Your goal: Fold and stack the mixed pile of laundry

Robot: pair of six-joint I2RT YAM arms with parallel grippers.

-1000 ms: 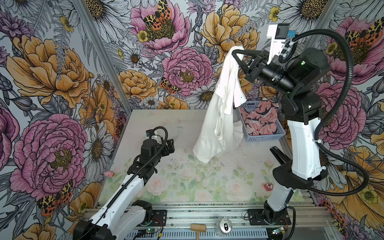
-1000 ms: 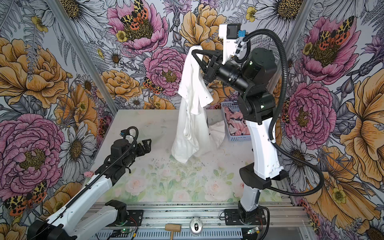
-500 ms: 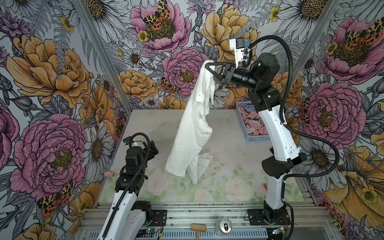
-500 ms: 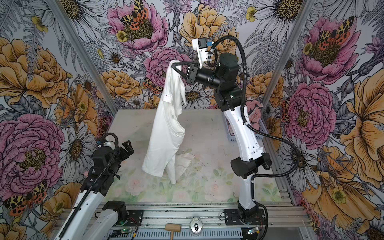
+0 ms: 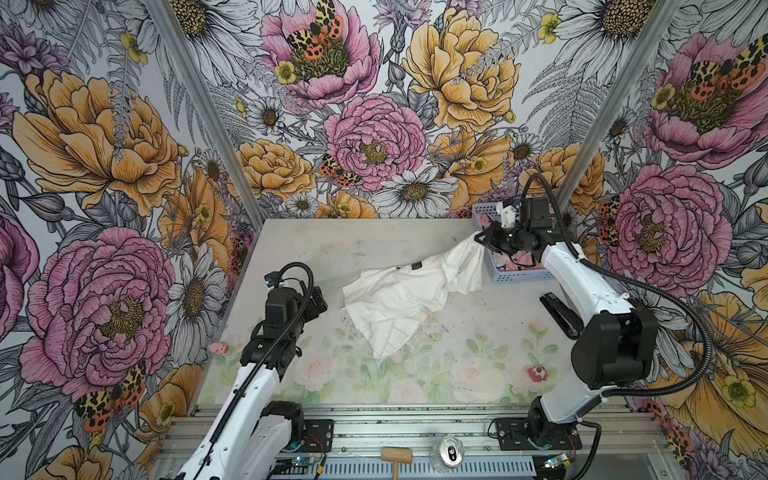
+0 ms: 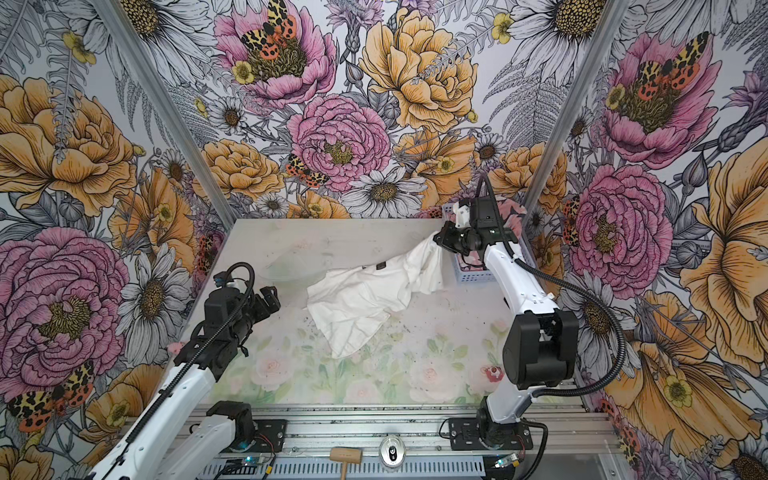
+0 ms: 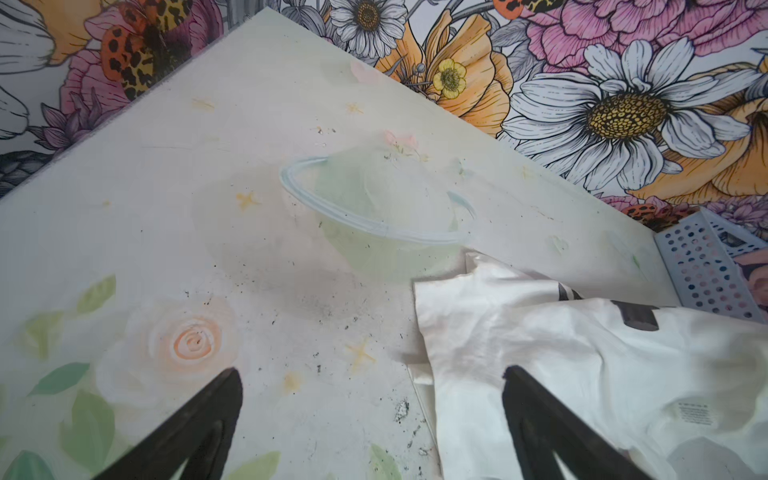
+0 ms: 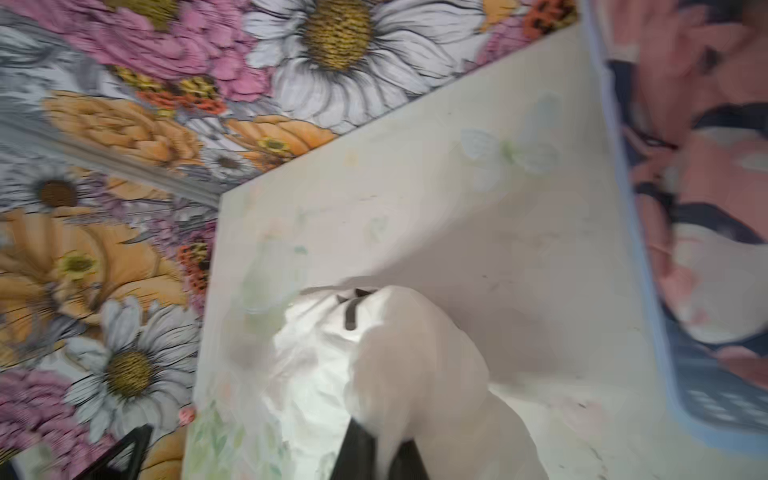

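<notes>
Lowered since a moment ago, your right gripper (image 5: 482, 241) no longer holds the white T-shirt (image 5: 399, 299) high in the air. It now sits low over the table (image 5: 457, 353), and most of the shirt has come down onto the surface. Nearest the camera, well behind both grippers, a wooden mallet (image 5: 397, 455) and a can (image 5: 451, 451) lie on the metal rail. Your left gripper (image 5: 318, 299) hovers over the table with its jaws spread wide and nothing between them. In its wrist view the two black fingers (image 7: 199, 415) stand far apart, and the shirt's crumpled edge (image 7: 582, 374) lies just ahead of one of them without touching it. From there the shirt stretches away from the left gripper toward the right one, rumpled, with a dark neck label (image 5: 417, 264) facing up. Its far corner rises off the table into your right gripper. That wrist view is blurred, but it shows the jaws (image 8: 380, 432) narrow with white cloth (image 8: 374, 353) pinched between them. A black stapler (image 5: 559, 311) lies on the table beside the right arm, short of the gripper. Just behind the right gripper stands the light blue perforated basket (image 5: 515, 276), with the shirt's raised corner hanging to the left of it. The pink garment (image 8: 706, 187) with navy and white shapes lies bunched inside it. Beyond both grippers is the flowered back wall (image 5: 374, 137).
</notes>
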